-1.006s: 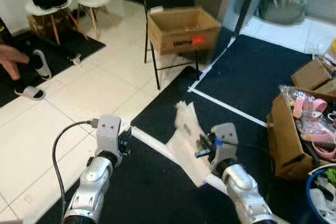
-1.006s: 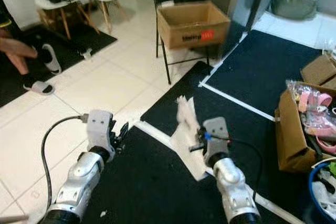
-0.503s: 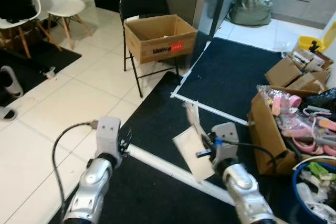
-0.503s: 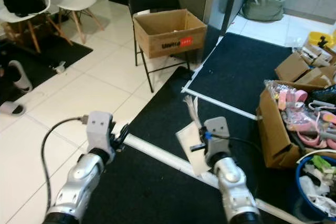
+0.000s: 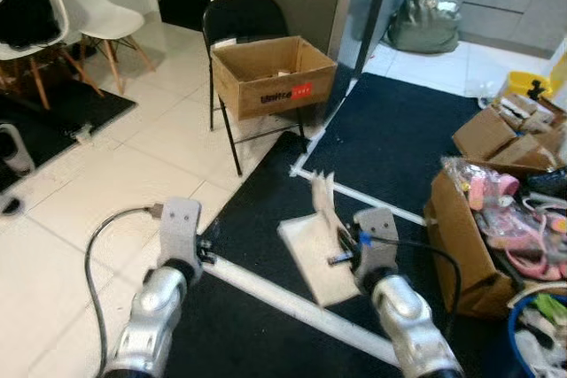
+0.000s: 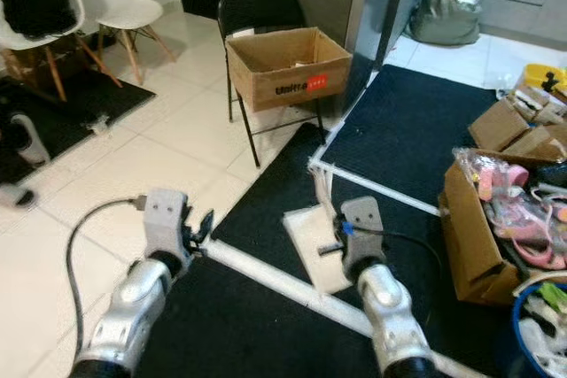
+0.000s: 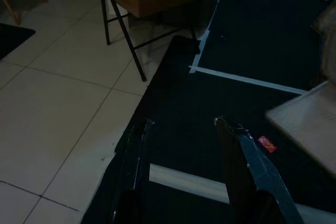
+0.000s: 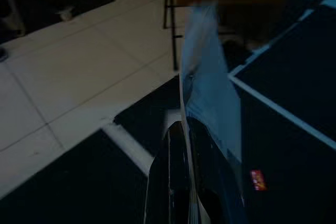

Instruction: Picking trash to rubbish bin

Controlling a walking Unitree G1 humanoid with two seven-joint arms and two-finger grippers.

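My right gripper [image 8: 186, 145] pinches one flat white sheet of trash [image 5: 321, 245], its fingers pressed together on the edge, held above the black mat [image 5: 416, 130]. My left gripper [image 7: 181, 129] hangs spread and empty over the same mat. One tiny red scrap [image 7: 266, 143] lies on the mat. Further off, one cardboard box [image 5: 273, 74] sits on one black chair [image 5: 244, 19], and two white chairs [image 5: 102, 15] stand beyond. A blue bin [image 6: 532, 325] is cut off at the frame's edge.

Blue bin [image 6: 542, 325], perhaps, cut by edge.
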